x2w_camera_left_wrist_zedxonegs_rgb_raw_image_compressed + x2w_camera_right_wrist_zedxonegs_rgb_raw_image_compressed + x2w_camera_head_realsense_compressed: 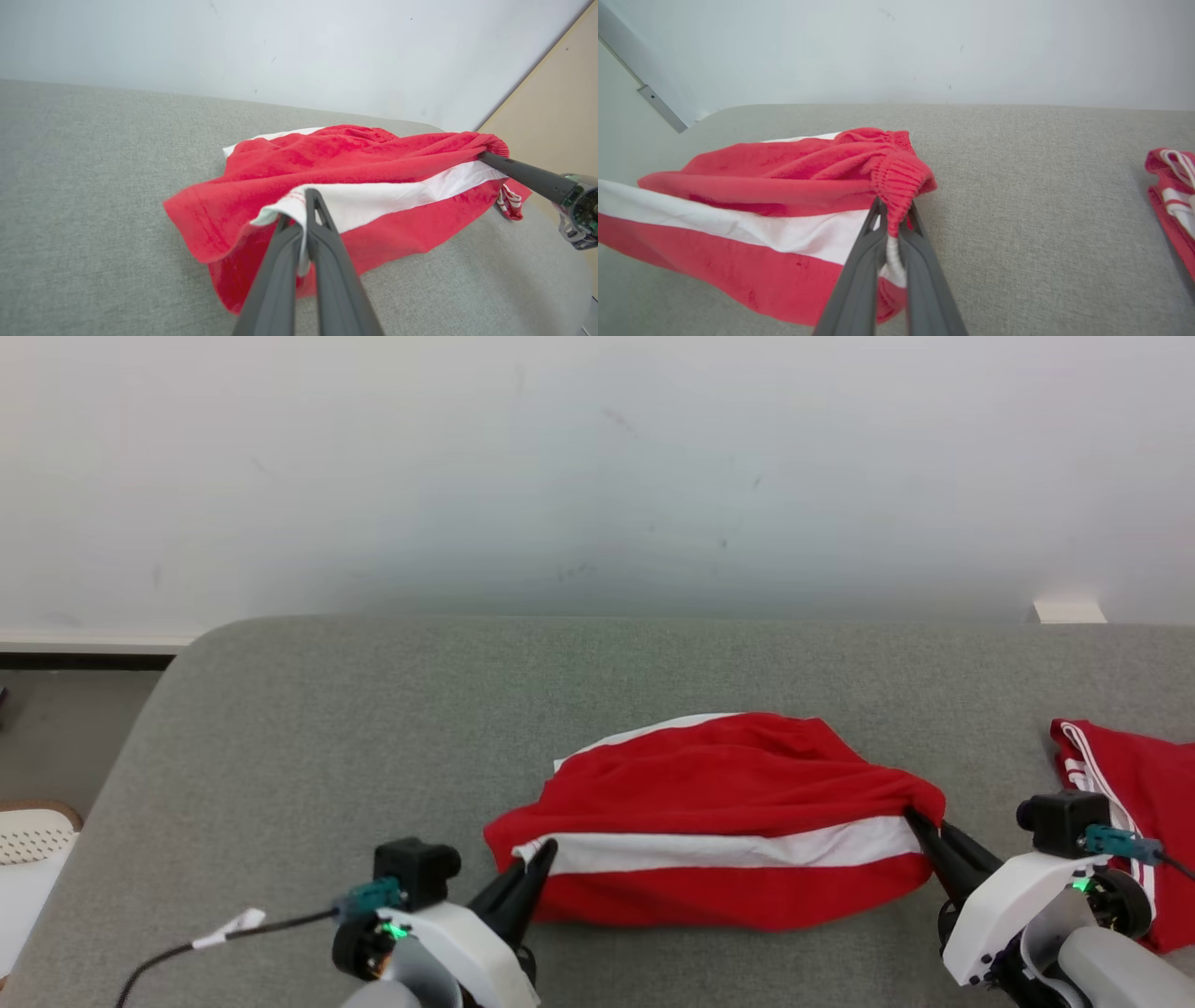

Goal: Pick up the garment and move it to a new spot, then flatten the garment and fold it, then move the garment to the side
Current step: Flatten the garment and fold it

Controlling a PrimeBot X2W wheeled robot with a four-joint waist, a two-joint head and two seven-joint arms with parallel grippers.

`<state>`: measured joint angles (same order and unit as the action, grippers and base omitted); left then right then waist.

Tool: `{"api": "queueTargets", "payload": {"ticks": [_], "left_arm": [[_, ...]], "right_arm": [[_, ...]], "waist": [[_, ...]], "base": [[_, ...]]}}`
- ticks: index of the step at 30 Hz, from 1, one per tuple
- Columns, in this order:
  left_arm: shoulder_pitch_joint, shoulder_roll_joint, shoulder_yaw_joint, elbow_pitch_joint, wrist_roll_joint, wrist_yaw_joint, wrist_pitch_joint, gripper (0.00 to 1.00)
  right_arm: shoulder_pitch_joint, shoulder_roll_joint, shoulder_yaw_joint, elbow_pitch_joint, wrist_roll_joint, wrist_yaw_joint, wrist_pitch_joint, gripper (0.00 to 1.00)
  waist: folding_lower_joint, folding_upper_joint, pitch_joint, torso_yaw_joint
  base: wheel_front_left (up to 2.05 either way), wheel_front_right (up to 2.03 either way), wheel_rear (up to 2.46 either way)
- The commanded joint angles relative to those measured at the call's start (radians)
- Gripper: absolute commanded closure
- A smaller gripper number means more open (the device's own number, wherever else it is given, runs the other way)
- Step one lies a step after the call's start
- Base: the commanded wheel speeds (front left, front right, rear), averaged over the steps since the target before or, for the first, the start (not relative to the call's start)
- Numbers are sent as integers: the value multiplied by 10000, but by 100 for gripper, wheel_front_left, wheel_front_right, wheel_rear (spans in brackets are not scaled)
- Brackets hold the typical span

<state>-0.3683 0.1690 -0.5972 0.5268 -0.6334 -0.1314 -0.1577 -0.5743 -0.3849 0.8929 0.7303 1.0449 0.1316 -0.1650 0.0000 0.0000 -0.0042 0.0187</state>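
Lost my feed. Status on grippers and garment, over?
Left gripper shut on garment, white-stripe end. Right gripper shut on its ribbed red corner. Second red garment apart, far right.

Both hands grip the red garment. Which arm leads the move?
Left, probably: left hand pinches the garment at its white stripe, bare grey surface beyond it; right hand grips the waistband end, but a second red garment lies on that side.

garment (pixel 738 191) cut by frame edge, second red garment (pixel 1148 784) likewise cropped
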Motion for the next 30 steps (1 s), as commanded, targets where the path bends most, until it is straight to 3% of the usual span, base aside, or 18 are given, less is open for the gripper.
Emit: {"api": "queueTargets", "payload": {"ticks": [1, 9, 15, 22, 30], "left_arm": [[-67, 199, 25, -108, 51, 14, 33, 100], [-1197, 1201, 597, -1669, -164, 56, 941, 100], [-3203, 1634, 573, -1971, -46, 22, 1739, 100], [-6371, 1901, 416, -725, -552, 19, 2091, 100], [-9700, 2072, -144, 1510, -982, 17, 1235, 100]], "right_arm": [[65, -113, -33, -135, 182, -22, -13, 100], [-635, -829, -230, -1494, 1885, -22, 512, 100], [-2242, -934, -508, -1900, 2722, -22, 1287, 100], [-4967, -478, -949, -1156, 3276, -22, 2134, 100], [-8013, 362, -1538, 48, 3457, -22, 2003, 100]], "waist": [[0, 0, -99, 27], [0, 0, 50, 32], [0, 0, 1107, 36], [0, 0, 2757, 35], [0, 0, 4112, 91]], "base": [[0, 0, 0], [0, 0, 0], [0, 0, 0], [0, 0, 0], [0, 0, 0]]}}
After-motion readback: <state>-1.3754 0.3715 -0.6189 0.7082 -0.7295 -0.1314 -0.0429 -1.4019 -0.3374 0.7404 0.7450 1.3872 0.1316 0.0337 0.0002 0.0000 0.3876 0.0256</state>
